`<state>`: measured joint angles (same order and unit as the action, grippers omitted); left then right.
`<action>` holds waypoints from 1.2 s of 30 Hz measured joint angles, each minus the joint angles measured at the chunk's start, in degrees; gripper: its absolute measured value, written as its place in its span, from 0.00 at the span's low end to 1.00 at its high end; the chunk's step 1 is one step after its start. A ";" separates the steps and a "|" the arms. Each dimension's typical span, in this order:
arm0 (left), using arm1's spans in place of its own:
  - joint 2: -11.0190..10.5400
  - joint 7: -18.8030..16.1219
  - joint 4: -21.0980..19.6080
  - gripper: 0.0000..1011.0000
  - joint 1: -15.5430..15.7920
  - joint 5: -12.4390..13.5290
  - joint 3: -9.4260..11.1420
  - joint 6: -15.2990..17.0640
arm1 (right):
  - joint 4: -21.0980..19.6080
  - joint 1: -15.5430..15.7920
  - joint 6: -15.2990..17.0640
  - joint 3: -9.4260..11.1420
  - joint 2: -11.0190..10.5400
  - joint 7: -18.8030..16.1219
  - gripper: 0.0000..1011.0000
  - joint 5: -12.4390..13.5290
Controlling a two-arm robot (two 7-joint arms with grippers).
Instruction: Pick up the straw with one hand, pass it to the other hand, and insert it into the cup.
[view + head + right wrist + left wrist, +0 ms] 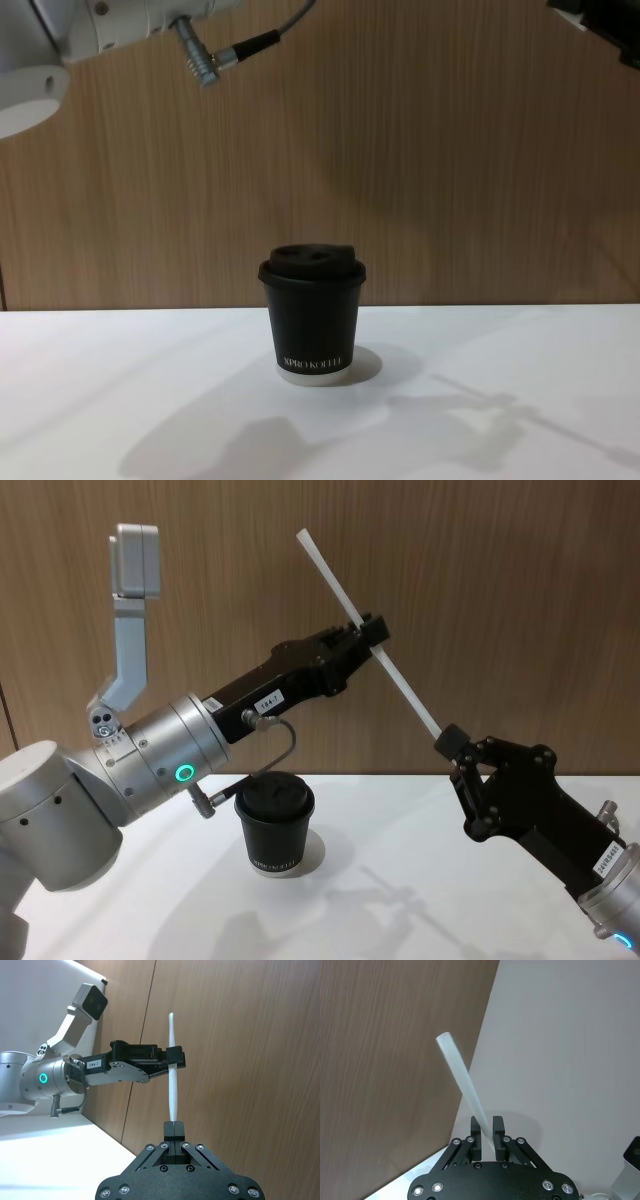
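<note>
The white straw [403,688] hangs tilted in the air in front of the wood wall, held by my right gripper only. My left gripper [372,637], with the silver wrist and green ring light, is still slightly open around the straw's middle, closing; the straw [459,1072] runs up from between its fingers. My all-black right gripper [447,742] is shut on the straw's lower end, and the straw [173,1095] rises straight from its closed fingertips [173,1129] to the left gripper [175,1057]. The black lidded cup [275,825] stands upright on the table, below the left forearm, also in the chest view [312,320].
The white table [400,880] spreads around the cup, with the brown wood wall [500,600] close behind it. The left arm's cable connector [200,62] hangs above the cup. A grey camera bracket [132,610] juts up from the left wrist.
</note>
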<state>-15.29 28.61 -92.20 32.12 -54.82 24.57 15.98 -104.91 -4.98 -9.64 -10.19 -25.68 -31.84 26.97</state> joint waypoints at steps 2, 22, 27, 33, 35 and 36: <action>0.01 -0.01 0.02 0.13 0.01 0.00 0.01 0.00 | 0.00 0.00 0.00 0.00 0.00 0.00 0.00 0.00; 0.02 -0.02 0.05 0.02 0.04 0.01 0.03 0.01 | -0.01 0.00 -0.01 0.00 0.00 0.00 0.00 0.00; 0.02 -0.02 0.05 0.01 0.04 0.01 0.02 0.00 | -0.01 0.00 -0.01 0.00 0.00 0.00 0.00 0.00; -0.02 -0.08 0.05 0.01 0.05 0.00 -0.04 -0.04 | -0.01 0.01 0.00 0.00 0.00 0.00 0.06 0.01; -0.02 -0.08 0.04 0.01 0.05 0.01 -0.04 -0.05 | 0.00 0.01 0.00 0.00 0.00 0.00 0.13 0.00; -0.01 -0.08 0.04 0.01 0.05 0.01 -0.05 -0.05 | 0.00 0.01 0.00 0.00 0.00 0.00 0.15 0.00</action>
<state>-15.30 28.53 -92.16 32.17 -54.82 24.52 15.93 -104.92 -4.98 -9.64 -10.18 -25.68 -31.84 26.98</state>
